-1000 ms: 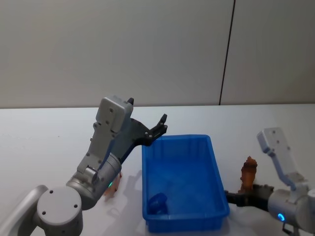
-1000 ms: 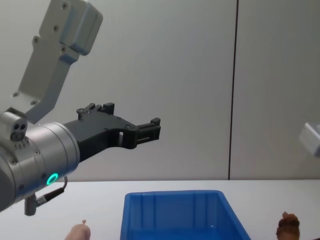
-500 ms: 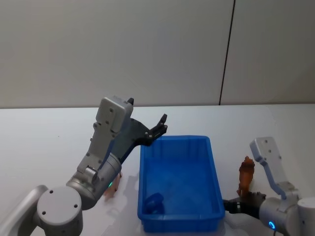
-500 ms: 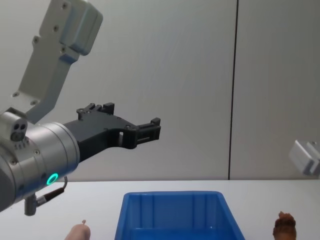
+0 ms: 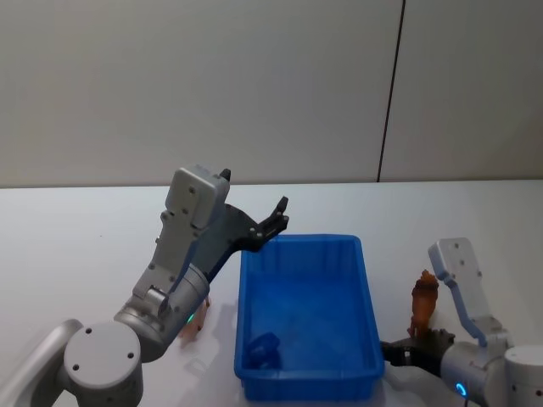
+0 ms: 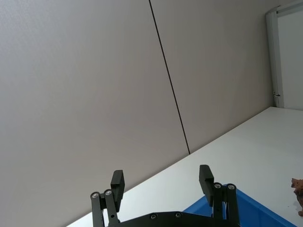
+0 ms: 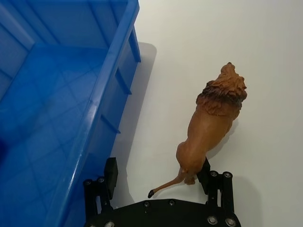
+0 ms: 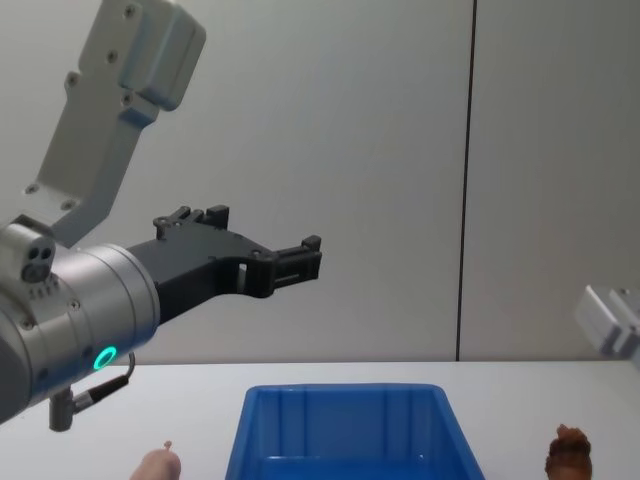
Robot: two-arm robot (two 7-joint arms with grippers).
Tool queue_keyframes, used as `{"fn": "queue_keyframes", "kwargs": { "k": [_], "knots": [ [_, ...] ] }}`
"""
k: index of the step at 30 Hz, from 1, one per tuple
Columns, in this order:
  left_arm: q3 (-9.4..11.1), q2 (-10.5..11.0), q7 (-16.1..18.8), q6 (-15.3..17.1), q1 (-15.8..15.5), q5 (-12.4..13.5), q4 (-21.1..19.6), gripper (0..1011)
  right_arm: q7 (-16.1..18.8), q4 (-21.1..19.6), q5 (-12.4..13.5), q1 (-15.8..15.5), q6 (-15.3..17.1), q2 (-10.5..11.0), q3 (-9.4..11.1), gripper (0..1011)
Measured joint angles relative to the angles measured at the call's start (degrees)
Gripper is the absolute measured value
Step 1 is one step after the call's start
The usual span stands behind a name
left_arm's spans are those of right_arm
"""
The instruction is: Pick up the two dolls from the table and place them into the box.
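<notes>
Finding the brown lion doll [image 7: 213, 118] standing on the table [image 7: 180, 56], just beside the right wall of the blue box [image 7: 97, 113] but apart from it. Spotting the pink doll [image 8: 158, 465] lying on the table off the box's left side, partly hidden behind the left arm. Holding the right gripper [image 7: 158, 177] low at the lion's tail end, fingers spread apart, hindquarters sitting between them and close by one finger, contact there not clear, nothing clamped. Hanging the left gripper [image 6: 161, 182] high in the air near the box's far left corner, fingers likewise spread wide, gripping nothing.
</notes>
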Motion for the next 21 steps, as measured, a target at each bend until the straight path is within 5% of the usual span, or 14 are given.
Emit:
{"fn": "queue_keyframes", "kwargs": {
  "k": [21],
  "knots": [
    [0.0,0.0,0.0,0.0,0.0,0.0,0.0,1001,-3.5,0.0,-0.4,-0.4,-3.9,-1.1,0.3,1001]
  ]
}}
